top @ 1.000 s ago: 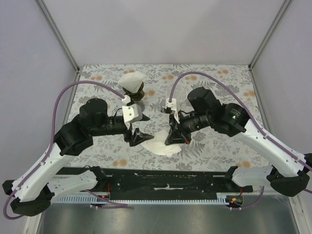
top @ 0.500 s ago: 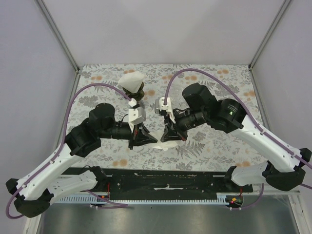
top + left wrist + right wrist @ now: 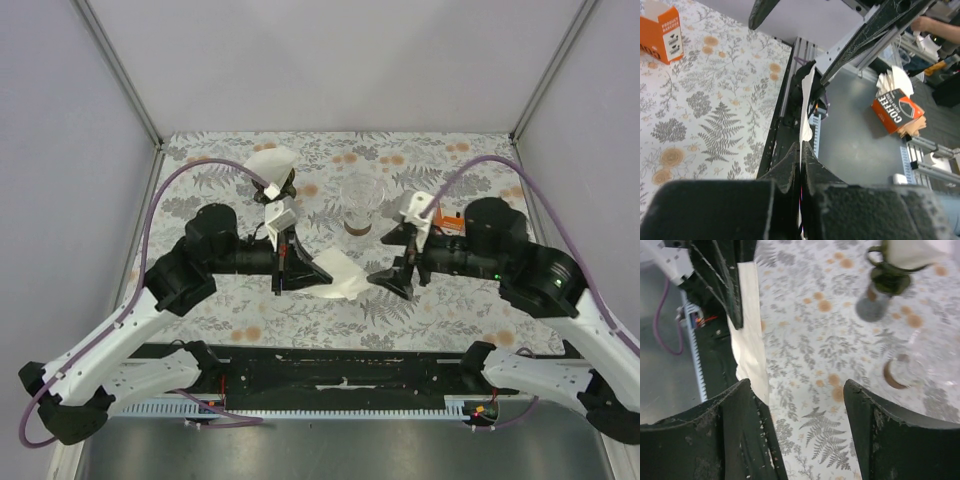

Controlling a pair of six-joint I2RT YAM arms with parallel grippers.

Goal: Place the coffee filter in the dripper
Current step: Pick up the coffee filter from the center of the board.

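The filter hangs above the counter, roughly halfway between its left and right edges and towards the near edge. The left fingers are pinched shut on one edge of it. In the left wrist view the paper runs edge-on out of the closed tips, so the hold looks thin. The right fingers stand wide and empty, just beside the filter's free side.

The clear glass cup, beyond the filter towards the far edge, looks like a cup or server. The dark dripper near the far left corner already carries a white paper cone.

The main risk is the paper itself. Held by one edge and folded flat, it may droop or swing as the arm carries it, catch on the dripper's rim and land crumpled or outside instead of seating as an open cone. A pinch this shallow could also slip. The light glass may tip if an arm nudges it, and the open right fingers sit close enough to snag the free edge.
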